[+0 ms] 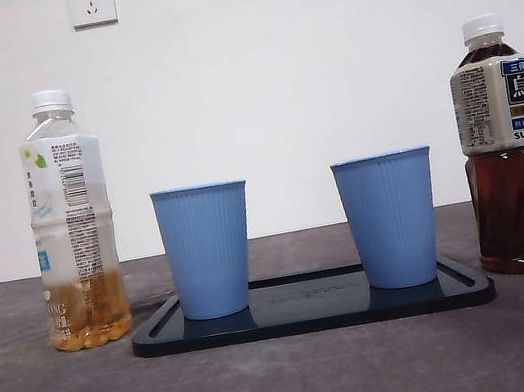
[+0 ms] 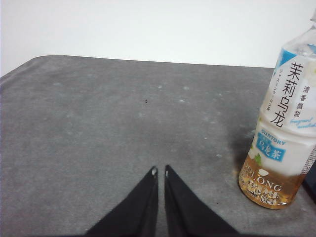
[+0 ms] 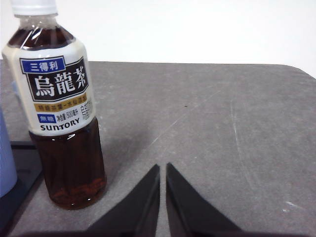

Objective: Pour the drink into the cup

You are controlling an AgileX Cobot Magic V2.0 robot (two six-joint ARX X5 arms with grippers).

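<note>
**A:** What can't you make out from where you sit?

**B:** In the left wrist view the pale tea bottle (image 2: 280, 143) is cut off at the picture's edge, so you lose its cap there. In the right wrist view only a sliver of the nearer blue cup (image 3: 6, 158) and a corner of the dark tray (image 3: 19, 168) show. The front view shows neither arm.

**A:** And the drinks themselves?

**B:** You have two capped, upright bottles. The pale one (image 1: 72, 221) stands just beside the tray's (image 1: 314, 317) one end, with only a low band of amber liquid at its bottom. The dark tea bottle (image 1: 504, 148) stands just beside the other end, filled nearly to the neck.

**A:** The cups?

**B:** Two ribbed blue cups (image 1: 208, 250) (image 1: 390, 220) stand upright on the tray, apart from each other. Their insides are hidden from you.

**A:** The grippers?

**B:** Your left gripper (image 2: 160, 171) sits near the pale bottle, tips nearly together, holding nothing. Your right gripper (image 3: 163, 168) is likewise pinched narrow, near the dark bottle (image 3: 61, 108), not touching it.
</note>
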